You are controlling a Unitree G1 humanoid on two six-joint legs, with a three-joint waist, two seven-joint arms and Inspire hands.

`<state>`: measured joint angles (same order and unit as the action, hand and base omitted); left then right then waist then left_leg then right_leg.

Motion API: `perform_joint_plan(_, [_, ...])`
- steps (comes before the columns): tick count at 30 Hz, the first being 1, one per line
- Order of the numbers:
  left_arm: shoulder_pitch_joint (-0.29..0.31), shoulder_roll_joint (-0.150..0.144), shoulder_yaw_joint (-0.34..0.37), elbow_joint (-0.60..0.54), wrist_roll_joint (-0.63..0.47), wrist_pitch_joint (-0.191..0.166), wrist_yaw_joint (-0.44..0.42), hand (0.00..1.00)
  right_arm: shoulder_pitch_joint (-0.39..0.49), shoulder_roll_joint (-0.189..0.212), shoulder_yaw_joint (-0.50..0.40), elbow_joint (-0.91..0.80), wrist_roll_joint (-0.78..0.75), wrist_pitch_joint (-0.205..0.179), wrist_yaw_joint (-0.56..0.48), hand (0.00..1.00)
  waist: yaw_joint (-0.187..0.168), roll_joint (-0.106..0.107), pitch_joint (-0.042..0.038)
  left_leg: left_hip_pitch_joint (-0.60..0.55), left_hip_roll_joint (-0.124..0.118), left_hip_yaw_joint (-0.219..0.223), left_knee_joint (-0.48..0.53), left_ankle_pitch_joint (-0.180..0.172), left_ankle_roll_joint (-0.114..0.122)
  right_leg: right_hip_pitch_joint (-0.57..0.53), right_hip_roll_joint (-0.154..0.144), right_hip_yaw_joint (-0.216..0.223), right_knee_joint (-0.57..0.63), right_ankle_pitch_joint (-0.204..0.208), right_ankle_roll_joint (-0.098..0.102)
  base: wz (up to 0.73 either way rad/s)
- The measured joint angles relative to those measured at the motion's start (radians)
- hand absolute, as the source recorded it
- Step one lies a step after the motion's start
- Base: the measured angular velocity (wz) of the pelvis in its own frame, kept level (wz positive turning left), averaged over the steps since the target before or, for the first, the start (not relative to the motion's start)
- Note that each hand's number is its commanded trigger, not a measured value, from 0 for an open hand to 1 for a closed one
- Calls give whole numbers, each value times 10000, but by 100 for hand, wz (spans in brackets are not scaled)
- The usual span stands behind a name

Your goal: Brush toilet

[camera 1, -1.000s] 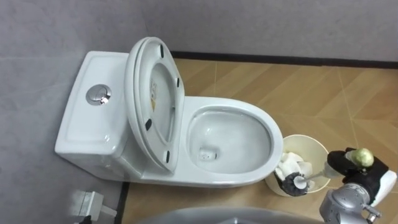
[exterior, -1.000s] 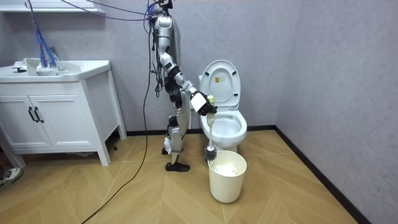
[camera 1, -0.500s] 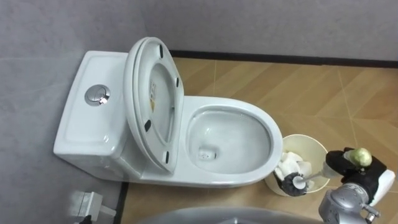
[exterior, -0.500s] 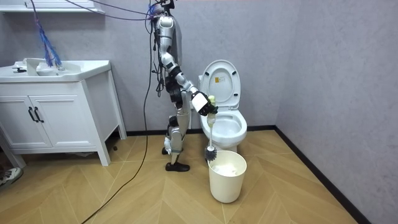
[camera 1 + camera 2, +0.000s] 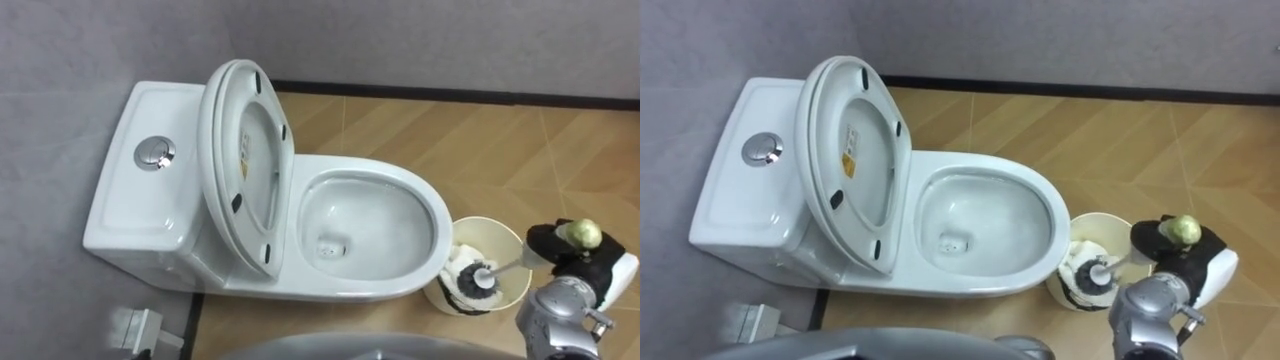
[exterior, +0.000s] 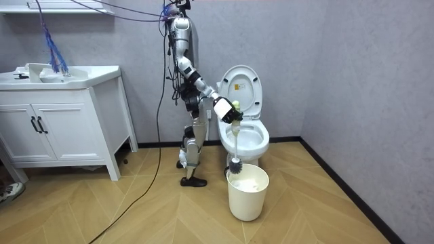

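Note:
The white toilet (image 5: 420, 200) stands against the grey wall with its seat and lid (image 5: 245, 160) raised and the bowl open. My right hand (image 5: 565, 250) shows at the lower right, shut on the toilet brush's handle just below its yellow-green knob (image 5: 583, 232). The brush head (image 5: 478, 280) hangs down over the cream waste bin (image 5: 510, 240), right of the bowl. In the room view I stand beside the toilet, with the right hand (image 6: 226, 110) stretched out in front of it and the brush head (image 6: 235, 165) just above the bin's rim (image 6: 247, 184).
Crumpled white paper (image 5: 462, 258) lies in the bin. The cistern (image 5: 130, 210) with its flush button (image 5: 155, 153) is at the left. A small white object (image 5: 135, 325) is fixed to the wall at the lower left. A white vanity (image 6: 61, 122) stands at the room view's left.
My right hand has risen slightly and carried the brush toward the room view's right. The brush head has shifted slightly farther over the bin.

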<state>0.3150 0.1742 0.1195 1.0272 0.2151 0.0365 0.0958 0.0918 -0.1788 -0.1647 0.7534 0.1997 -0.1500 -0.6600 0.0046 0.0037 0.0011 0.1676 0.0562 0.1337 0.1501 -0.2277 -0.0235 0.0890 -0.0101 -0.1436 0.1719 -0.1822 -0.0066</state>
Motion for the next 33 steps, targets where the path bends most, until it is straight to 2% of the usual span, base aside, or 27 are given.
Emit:
perform_joint_plan(2, [8, 3, 0, 0, 146, 0, -22, 0, -64, -174, -26, -154, 1, -14, -69, 100, 36, -15, 9, 1, 1, 0, 0, 0, 0, 38, 0, -29, -9, 0, 0, 4])
perform_joint_plan(8, [47, 12, -2, -1, 168, 2, -153, 0, -239, -208, -54, -175, 1, -18, -158, 100, 56, -71, 24, 17, 2, -3, 2, 0, 0, 91, -6, -73, -40, 0, 0, 2])
perform_joint_plan(9, [46, 14, -2, -1, 169, 2, -153, 0, -239, -208, -54, -175, 1, -17, -158, 90, 56, -71, 25, 17, 2, -4, 3, 0, 0, 92, -6, -71, -43, 0, 0, 0])
perform_joint_plan(10, [40, 18, -2, -1, 174, 2, -156, 0, -237, -208, -54, -175, 3, -17, -158, 0, 53, -76, 28, 17, 2, -4, 3, 0, 0, 92, -6, -69, -46, 0, 0, 0])
perform_joint_plan(22, [48, 24, -4, -5, 334, 4, -352, 0, -236, -212, -47, -157, 288, -17, -152, 0, 47, -114, 31, 1, 2, -33, 3, 0, 0, 99, -5, -79, -52, -1, 0, 0])
perform_joint_plan(33, [88, 24, -8, -67, 339, 6, -360, 0, -141, -214, 167, 331, 782, -5, 1158, 0, 48, -144, 17, 27, 1, -7, 22, 0, 0, 96, -6, -39, -30, -2, 0, 0])
